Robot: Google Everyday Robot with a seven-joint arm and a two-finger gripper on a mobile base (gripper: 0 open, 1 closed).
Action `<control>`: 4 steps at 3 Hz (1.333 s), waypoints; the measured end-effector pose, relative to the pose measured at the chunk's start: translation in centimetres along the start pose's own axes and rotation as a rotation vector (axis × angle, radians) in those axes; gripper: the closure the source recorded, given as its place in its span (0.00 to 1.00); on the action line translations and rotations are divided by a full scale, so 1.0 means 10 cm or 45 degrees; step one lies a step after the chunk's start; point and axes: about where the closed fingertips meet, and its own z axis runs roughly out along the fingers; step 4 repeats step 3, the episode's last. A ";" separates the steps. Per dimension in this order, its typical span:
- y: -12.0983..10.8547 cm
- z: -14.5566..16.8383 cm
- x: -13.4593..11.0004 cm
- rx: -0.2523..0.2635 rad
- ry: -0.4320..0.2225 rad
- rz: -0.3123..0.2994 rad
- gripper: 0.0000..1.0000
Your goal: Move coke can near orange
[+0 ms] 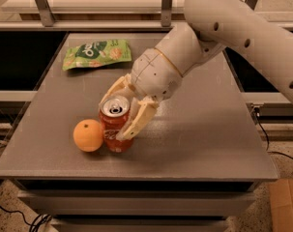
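Note:
The red coke can (pixel 115 129) stands upright on the grey table (pixel 204 144), toward the front left, its silver top showing. The orange (pixel 88 135) lies just left of it, almost touching. My gripper (pixel 116 116) comes in from the upper right and is opening around the can, with one cream finger (pixel 136 122) on the can's right side and the other behind its upper left. The white arm (pixel 242 28) stretches off to the upper right.
A flat green snack bag (pixel 96 53) lies at the table's back left. A metal rail and uprights (pixel 166 4) run behind the table. The table's front edge is close below the can. A cardboard box (pixel 286 207) sits on the floor at the lower right.

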 end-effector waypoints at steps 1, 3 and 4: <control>-0.01 0.05 -0.01 -0.023 0.008 -0.009 0.13; -0.04 0.07 -0.01 -0.052 -0.014 -0.030 0.00; -0.04 0.07 -0.01 -0.052 -0.014 -0.030 0.00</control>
